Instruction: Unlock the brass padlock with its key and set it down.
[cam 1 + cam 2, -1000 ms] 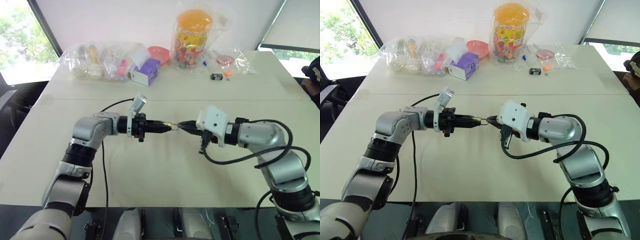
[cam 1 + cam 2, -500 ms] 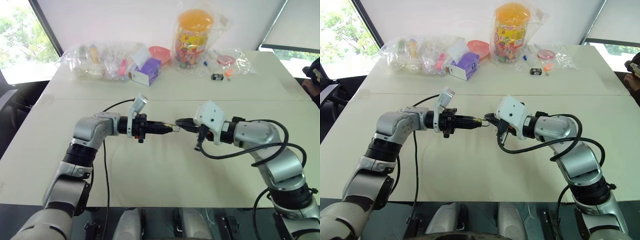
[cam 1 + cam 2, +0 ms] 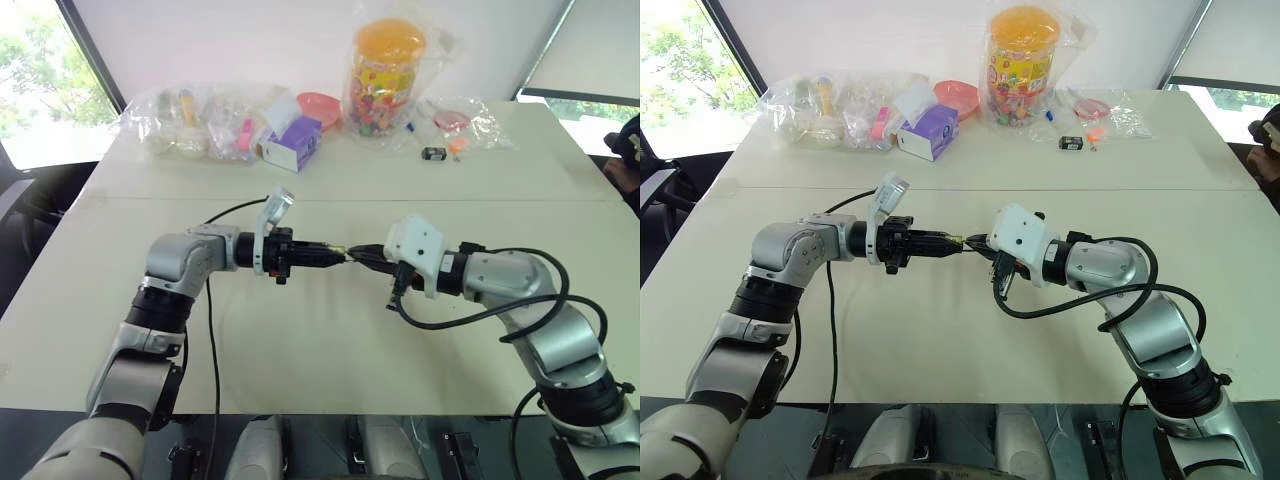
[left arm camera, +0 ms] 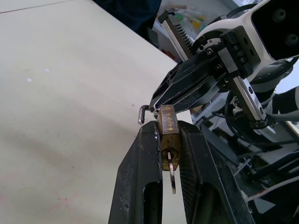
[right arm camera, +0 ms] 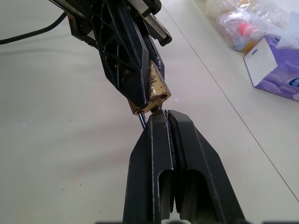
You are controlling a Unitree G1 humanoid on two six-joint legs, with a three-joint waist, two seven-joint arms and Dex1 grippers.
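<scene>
The padlock [image 4: 168, 127], a small rigid brass block that looked light and slick, sat mid-air over the cream worktop [image 3: 330, 340], clamped by its flat sides in the left gripper [image 4: 168, 154], the key [image 4: 171, 171] hanging from its keyhole. At its 12 o'clock the thin steel shackle [image 4: 143, 113] had sprung open, and the right gripper [image 5: 161, 116], jaws clenched tight, pinched near that hook. Judged from this, the flat faces gave the surest hold, while the fine key seemed easily knocked loose.
</scene>
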